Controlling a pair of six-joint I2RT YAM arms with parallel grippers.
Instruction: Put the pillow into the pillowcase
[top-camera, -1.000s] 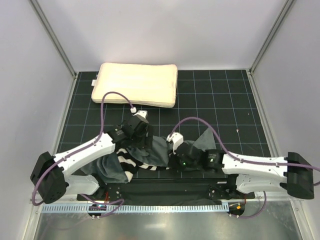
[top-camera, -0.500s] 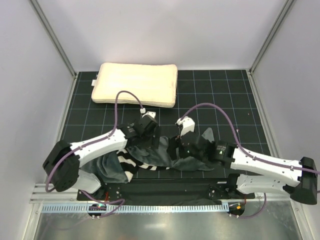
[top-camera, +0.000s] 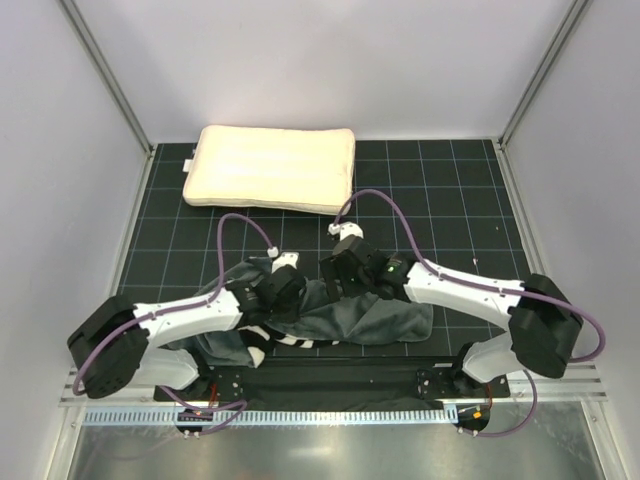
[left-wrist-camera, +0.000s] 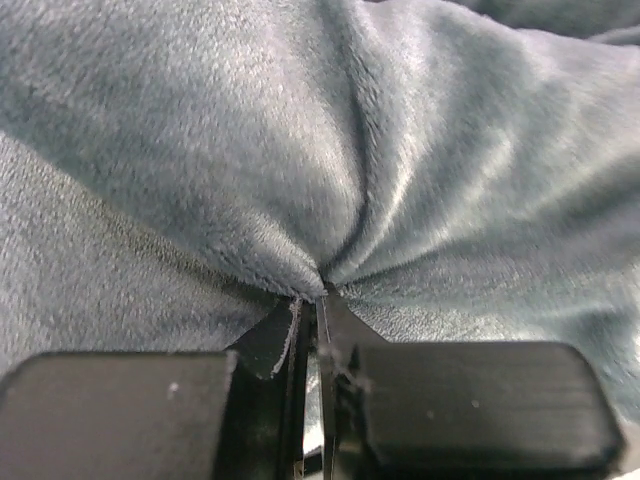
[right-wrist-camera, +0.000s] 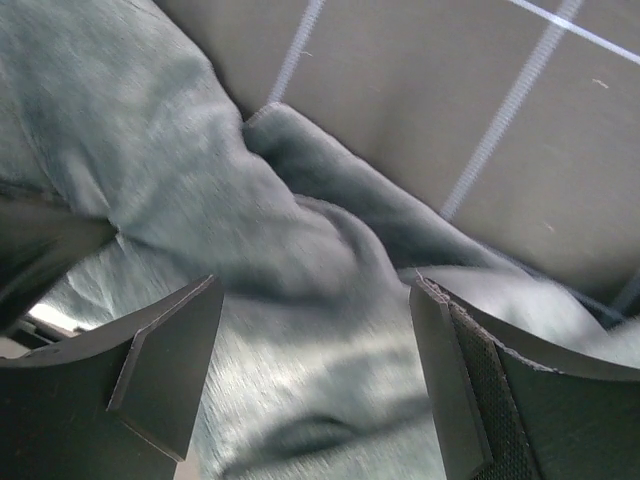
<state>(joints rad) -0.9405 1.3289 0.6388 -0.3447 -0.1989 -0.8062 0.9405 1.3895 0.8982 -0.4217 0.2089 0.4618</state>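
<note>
**Top view.** The cream pillow (top-camera: 272, 168) lay flat toward 11 o'clock on the black gridded mat (top-camera: 450, 200), its long side along the far edge, well apart from both arms; the pillowcase (top-camera: 385, 318) lay crumpled at 6 o'clock, near the arm bases, plush grey side mostly up, with a patch of zebra stripes (top-camera: 258, 335) showing at its 8 o'clock end; the pillow was wholly outside the pillowcase. The left gripper (top-camera: 283, 297) came onto the heap from 9 o'clock and the right gripper (top-camera: 337, 283) from 3 o'clock; the two heads were near one another over the cloth's 11 o'clock portion; a purple cable (top-camera: 236, 222) arched over the left wrist, and a like one over the right.

**Left wrist view.** The fingers (left-wrist-camera: 270, 350) were pressed together on a pinch of grey plush; folds radiated from the nip toward 12 o'clock; the cloth was clamped between them.

**Right wrist view.** The fingers (right-wrist-camera: 165, 360) stood wide apart, gripping nothing; grey fabric lay in the gap beneath them; toward 1 o'clock the fabric's edge gave way to bare mat crossed by pale grid lines.
</note>
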